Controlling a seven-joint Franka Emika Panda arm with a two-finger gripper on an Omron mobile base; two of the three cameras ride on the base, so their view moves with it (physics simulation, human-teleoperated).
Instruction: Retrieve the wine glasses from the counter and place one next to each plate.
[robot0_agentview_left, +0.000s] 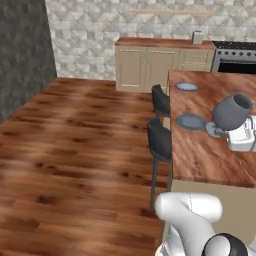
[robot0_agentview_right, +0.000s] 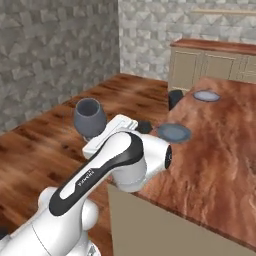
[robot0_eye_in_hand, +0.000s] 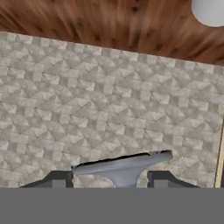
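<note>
A grey-blue wine glass hangs tilted above the island's wood top, with my gripper shut on its stem. From the right base view the same wine glass sits just above my gripper. In the hand view the glass's disc foot lies between my finger tips. Two plates rest on the island, a near plate just left of the held glass and a far plate. The counter runs along the back wall.
Two dark stools stand along the island's left side. A stove sits right of the counter, with a small pale object on the worktop. Open wood floor spreads to the left.
</note>
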